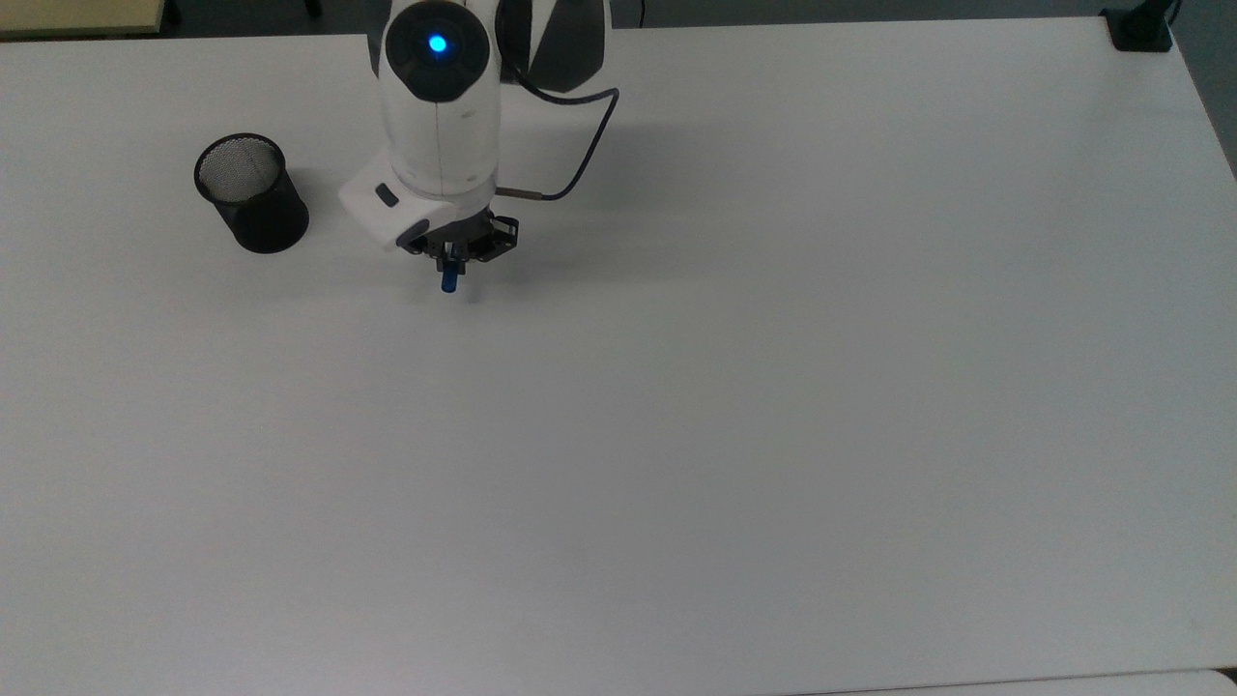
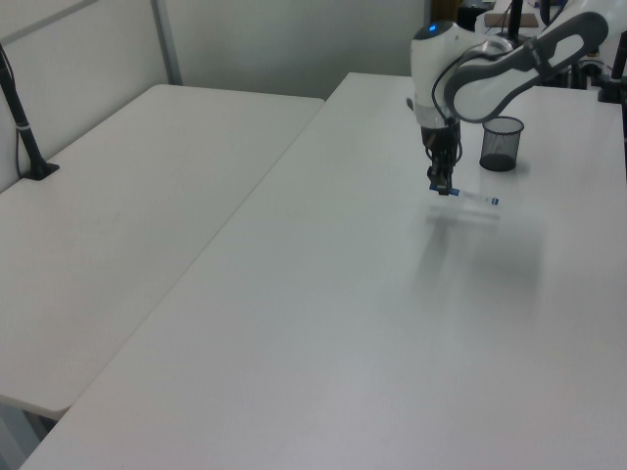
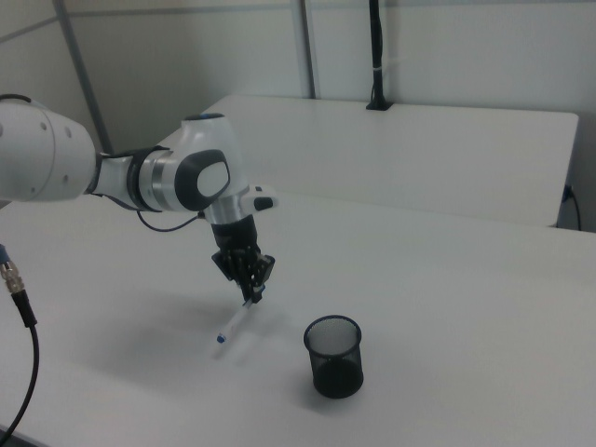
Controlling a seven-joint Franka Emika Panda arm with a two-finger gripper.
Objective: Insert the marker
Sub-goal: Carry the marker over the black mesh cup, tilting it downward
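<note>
My gripper (image 1: 452, 261) is shut on the marker (image 1: 449, 281) near its blue cap end, and in the top view only that cap pokes out below the fingers. In the left view the gripper (image 2: 443, 184) holds the marker (image 2: 475, 199) above the table, its white barrel slanting off to the left view's right over a faint shadow. The right view shows the marker (image 3: 235, 321) hanging tilted from the gripper (image 3: 251, 291), small blue end lowest. The black mesh cup (image 1: 251, 193) stands upright to the top view's left of the gripper, apart from it.
The white table (image 1: 773, 387) spreads wide to the top view's right and bottom. A second white table (image 2: 127, 196) adjoins at the left view's left. A black post clamp (image 1: 1140, 29) sits at the top view's far right corner. The arm's cable (image 1: 570, 164) loops beside the wrist.
</note>
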